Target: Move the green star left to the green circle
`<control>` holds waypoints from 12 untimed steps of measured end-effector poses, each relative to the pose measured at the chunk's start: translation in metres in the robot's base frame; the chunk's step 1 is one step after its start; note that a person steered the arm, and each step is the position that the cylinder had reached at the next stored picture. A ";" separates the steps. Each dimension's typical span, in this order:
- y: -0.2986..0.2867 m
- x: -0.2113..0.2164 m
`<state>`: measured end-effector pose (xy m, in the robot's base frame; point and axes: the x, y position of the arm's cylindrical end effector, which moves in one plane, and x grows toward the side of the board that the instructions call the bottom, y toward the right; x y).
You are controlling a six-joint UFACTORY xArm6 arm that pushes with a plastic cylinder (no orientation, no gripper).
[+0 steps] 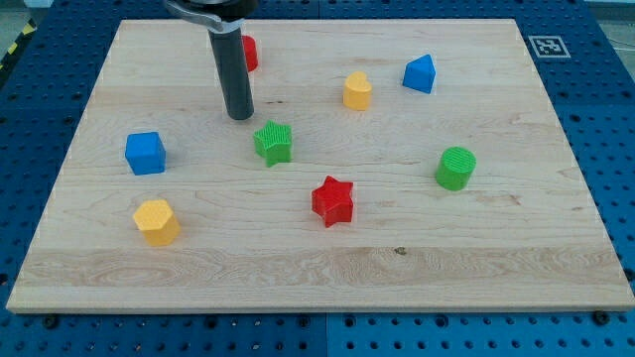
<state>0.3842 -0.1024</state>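
Note:
The green star (273,142) lies left of the board's middle. The green circle (455,168), a short cylinder, stands at the view's right, far from the star. My tip (239,115) rests on the board just up and left of the green star, a small gap between them. The dark rod rises from the tip to the view's top edge.
A red star (332,201) lies between the green star and the green circle, lower down. A red block (249,53) sits partly behind the rod. A yellow block (357,90), a blue block (420,73), a blue cube (146,153) and a yellow hexagon (157,221) lie around the wooden board (317,268).

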 end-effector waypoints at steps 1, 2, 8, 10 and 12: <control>0.000 0.028; 0.000 0.033; 0.030 0.053; 0.037 0.059; 0.051 0.061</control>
<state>0.4455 -0.0516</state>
